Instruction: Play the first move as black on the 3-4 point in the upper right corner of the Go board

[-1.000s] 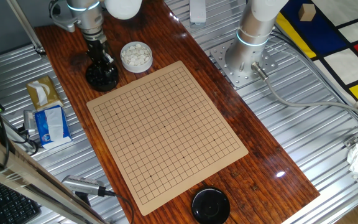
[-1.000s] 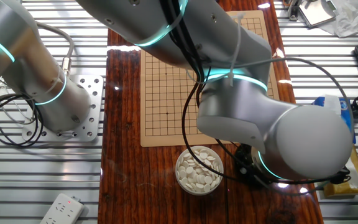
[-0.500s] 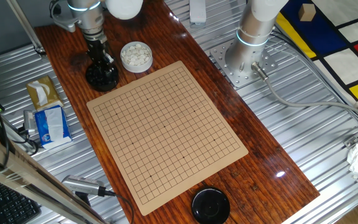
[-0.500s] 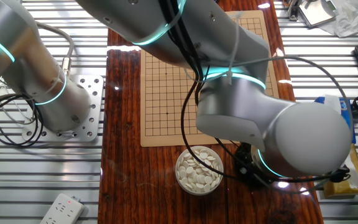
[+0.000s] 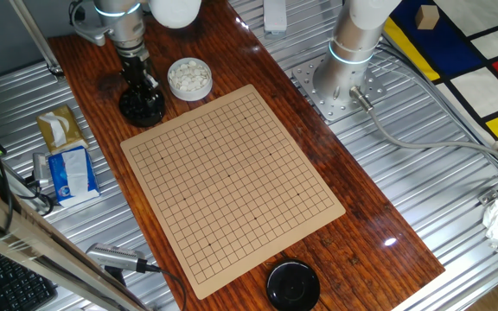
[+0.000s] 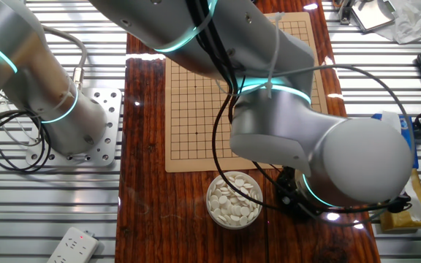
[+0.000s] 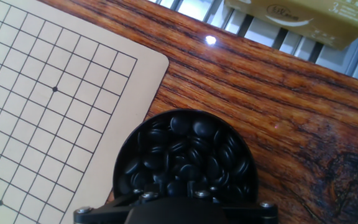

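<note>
Black stones [image 7: 185, 155] heaped in a round black bowl [image 5: 141, 105] near a far corner of the tabletop [image 5: 353, 242], just beside a corner of the Go board [image 5: 232, 186], whose grid bears no stones. The gripper [image 5: 139, 86] hangs over this bowl; whether its fingers are parted or clenched cannot be told. A bowl of white stones [image 5: 188, 78] stands just beside along the same board edge.

Black stones bowl [image 5: 188, 78] near tissue box [image 5: 60, 128].
</note>
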You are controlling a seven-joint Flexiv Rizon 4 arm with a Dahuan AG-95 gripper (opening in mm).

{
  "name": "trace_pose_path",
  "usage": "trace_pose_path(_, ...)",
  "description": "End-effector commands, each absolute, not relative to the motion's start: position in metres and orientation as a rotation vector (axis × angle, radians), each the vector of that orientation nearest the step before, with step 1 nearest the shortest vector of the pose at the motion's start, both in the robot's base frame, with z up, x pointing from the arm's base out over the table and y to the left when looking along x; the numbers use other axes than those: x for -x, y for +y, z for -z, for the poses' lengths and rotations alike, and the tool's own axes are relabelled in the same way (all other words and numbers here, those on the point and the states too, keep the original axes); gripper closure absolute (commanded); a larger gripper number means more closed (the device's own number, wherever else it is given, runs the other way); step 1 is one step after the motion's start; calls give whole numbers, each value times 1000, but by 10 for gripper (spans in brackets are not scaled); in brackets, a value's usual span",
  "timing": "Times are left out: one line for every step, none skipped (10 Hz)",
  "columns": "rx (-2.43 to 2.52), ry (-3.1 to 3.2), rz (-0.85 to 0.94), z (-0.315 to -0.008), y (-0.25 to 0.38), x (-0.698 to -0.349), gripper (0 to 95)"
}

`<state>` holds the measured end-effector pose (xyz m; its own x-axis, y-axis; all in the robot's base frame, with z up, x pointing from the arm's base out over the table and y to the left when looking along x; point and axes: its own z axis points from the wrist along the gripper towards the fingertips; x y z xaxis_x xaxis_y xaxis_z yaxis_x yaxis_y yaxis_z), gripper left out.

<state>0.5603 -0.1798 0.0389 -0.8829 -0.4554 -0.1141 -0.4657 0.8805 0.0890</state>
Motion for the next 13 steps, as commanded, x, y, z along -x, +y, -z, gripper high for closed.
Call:
trace_pose_path(727, 2959, -169, -39, -180, -560, 760)
trace_pose_path(727, 2959, -168, -39, -180, -560, 760)
trace_pose_path(727, 2960, -162, -39, -180, -560, 760)
trace_pose_path(727, 2961, -154, -39, -180, -560, 760)
trace_pose_path(727, 2961, -152, -39, -180, -560, 760)
trace_pose_path(726, 2961, -149, -39, -180, -560, 950)
trace_pose_path(725, 2961, -146, -39, -180, -560, 950)
trace_pose_path(725, 2961, -145, -39, -180, -560, 950)
trace_pose_path(724, 2961, -144, -39, -180, -560, 950)
trace_pose_path(725, 2961, -142, -39, -180, -560, 950)
trace_pose_path(725, 2961, -142, -39, -180, -560, 950)
trace_pose_path(728, 2958, -142, -39, -180, -560, 760)
trace_pose_path(733, 2957, -144, -39, -180, -560, 760)
